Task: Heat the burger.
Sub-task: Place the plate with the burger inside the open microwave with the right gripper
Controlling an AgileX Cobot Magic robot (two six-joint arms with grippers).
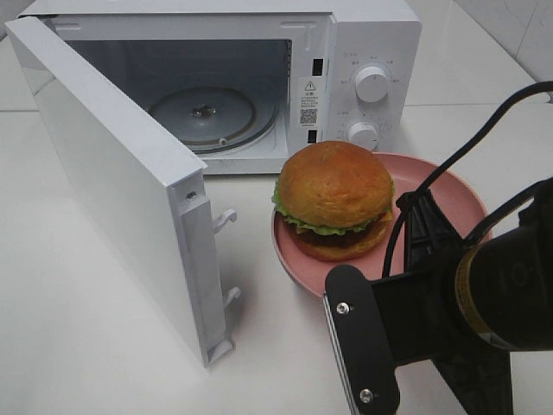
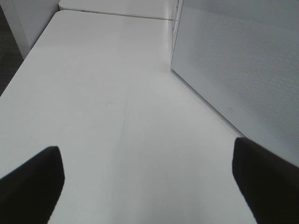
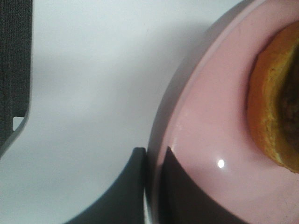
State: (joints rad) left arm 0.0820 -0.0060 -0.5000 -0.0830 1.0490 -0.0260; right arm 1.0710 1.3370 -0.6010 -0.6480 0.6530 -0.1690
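microwave door [image 1: 112,181] open, just beside burger [image 1: 333,194] on plate [image 1: 449,194]

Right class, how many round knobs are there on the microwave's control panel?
2. The upper knob sits high on the microwave's panel, right of the open cavity; the lower knob sits straight below it, behind the burger. None appears hidden.

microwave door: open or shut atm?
Open. The microwave door stands swung wide with its latch hooks exposed. The cavity is in plain view in the exterior high view, and the glass turntable has nothing on it.
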